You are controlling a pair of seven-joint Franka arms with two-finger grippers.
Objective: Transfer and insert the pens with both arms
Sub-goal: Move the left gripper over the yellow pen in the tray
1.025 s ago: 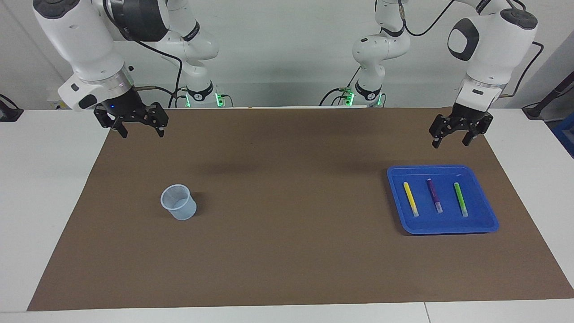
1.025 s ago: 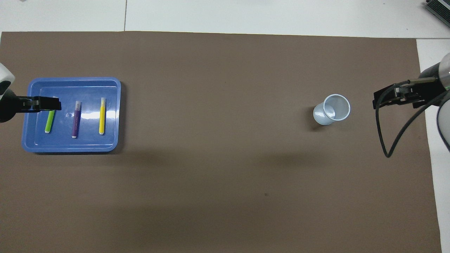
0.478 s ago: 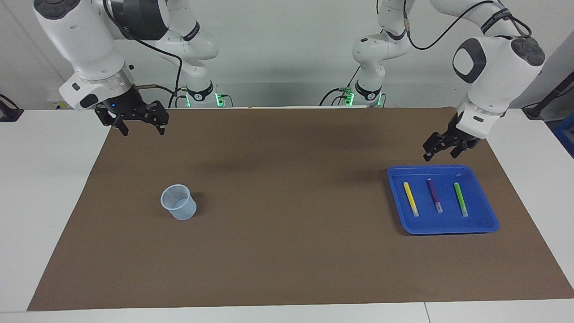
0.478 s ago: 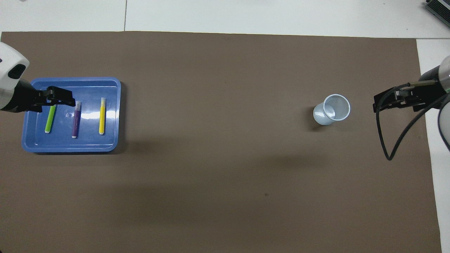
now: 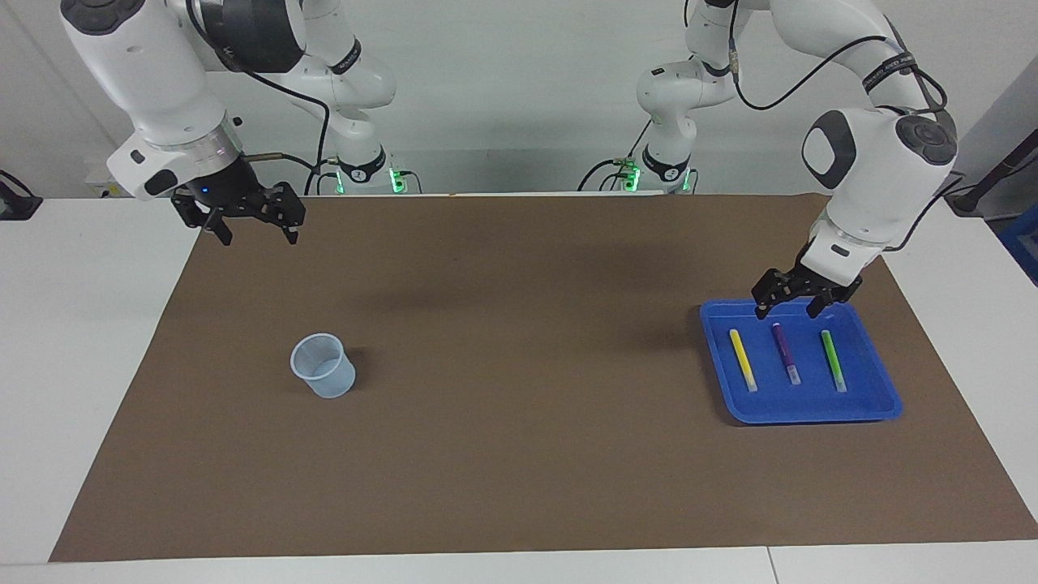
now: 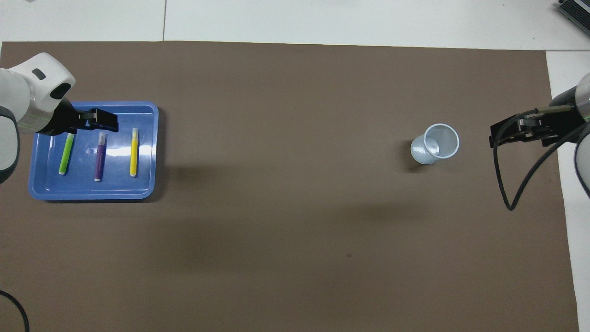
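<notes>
Left gripper (image 5: 789,307) hangs over the tray's (image 5: 888,401) half away from the robots, fingers spread, holding nothing. The purple pen (image 5: 784,352) lies just below and slightly nearer the robots, long axis running away from the robots, between the yellow pen (image 5: 742,358) and green pen (image 5: 832,358). Right gripper (image 5: 255,234) waits, spread and empty, well apart from the cup (image 5: 323,366)
</notes>
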